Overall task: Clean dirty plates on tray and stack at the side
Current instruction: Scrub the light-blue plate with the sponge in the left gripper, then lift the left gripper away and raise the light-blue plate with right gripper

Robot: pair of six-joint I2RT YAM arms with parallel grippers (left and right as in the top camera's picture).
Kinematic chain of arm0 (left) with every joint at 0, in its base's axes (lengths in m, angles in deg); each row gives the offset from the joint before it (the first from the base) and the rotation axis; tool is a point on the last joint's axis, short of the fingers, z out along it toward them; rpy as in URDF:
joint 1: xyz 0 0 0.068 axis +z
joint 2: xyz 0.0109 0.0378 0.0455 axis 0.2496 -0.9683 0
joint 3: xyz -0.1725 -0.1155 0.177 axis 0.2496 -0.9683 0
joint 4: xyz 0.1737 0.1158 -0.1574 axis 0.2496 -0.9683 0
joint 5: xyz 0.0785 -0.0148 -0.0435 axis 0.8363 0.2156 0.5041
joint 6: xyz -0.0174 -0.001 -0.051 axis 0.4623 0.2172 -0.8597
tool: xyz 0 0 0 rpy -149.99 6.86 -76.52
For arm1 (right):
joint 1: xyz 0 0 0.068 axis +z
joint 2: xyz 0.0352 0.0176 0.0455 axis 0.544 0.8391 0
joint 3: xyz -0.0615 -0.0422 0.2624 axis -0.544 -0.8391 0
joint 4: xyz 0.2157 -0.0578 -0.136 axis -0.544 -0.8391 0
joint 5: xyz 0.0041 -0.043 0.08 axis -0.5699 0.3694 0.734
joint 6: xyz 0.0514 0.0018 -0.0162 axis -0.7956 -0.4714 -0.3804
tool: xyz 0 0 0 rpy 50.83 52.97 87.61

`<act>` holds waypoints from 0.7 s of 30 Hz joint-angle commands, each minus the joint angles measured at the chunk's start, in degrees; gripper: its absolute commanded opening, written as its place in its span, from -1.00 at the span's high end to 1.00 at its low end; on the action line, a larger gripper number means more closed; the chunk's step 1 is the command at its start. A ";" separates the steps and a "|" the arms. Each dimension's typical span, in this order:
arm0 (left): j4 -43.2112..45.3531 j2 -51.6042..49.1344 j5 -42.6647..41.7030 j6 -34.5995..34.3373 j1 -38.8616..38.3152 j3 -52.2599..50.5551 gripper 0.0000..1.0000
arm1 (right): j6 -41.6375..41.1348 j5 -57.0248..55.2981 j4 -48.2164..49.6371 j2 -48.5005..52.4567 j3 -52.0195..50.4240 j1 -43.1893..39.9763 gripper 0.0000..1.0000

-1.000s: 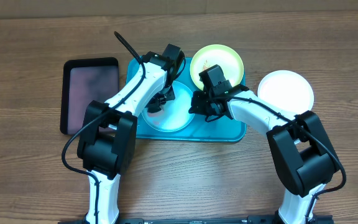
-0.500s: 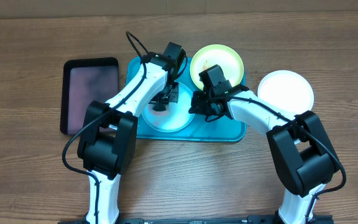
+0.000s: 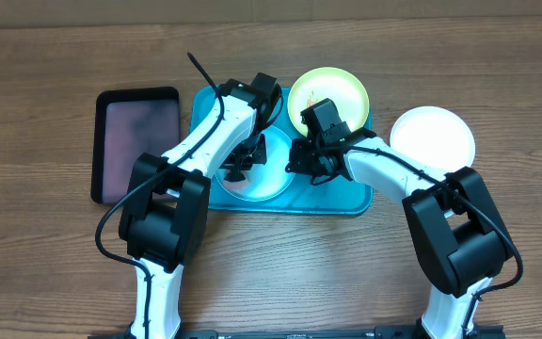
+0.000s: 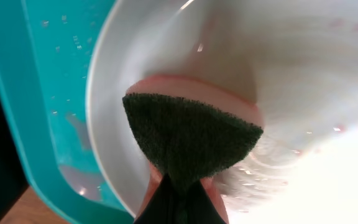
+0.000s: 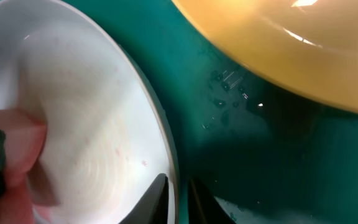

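The light blue plate (image 3: pixel 263 181) lies on the left half of the turquoise tray (image 3: pixel 346 200). My left gripper (image 3: pixel 243 162) is shut on a sponge (image 4: pixel 191 134), green pad over pink foam, and presses it onto this plate (image 4: pixel 303 74). My right gripper (image 3: pixel 296 160) is shut on the plate's right rim (image 5: pixel 166 143), one finger inside and one outside. Faint red specks show on the plate (image 5: pixel 92 106). The yellow-green plate (image 3: pixel 332 92) sits at the tray's far right corner. The white plate (image 3: pixel 433 141) lies on the table to the right of the tray.
A smaller black-rimmed tray (image 3: pixel 139 141) with a pinkish inside lies left of the turquoise tray. Water drops lie on the tray floor (image 5: pixel 247 143) between the two plates. The wooden table extends in front of the tray.
My left gripper has shifted the sponge a little over the light blue plate, ending slightly nearer the front. The right gripper and the plates have not moved.
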 commanded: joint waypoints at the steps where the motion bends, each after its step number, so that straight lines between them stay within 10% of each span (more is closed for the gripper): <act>1: -0.13 -1.01 -1.05 1.44 0.74 3.69 0.92 | -0.02 0.35 0.11 0.92 0.76 0.31 0.92; 21: -5.92 -1.05 -1.05 2.91 4.61 20.57 0.92 | 3.65 -2.69 -11.98 -12.90 1.86 0.42 0.93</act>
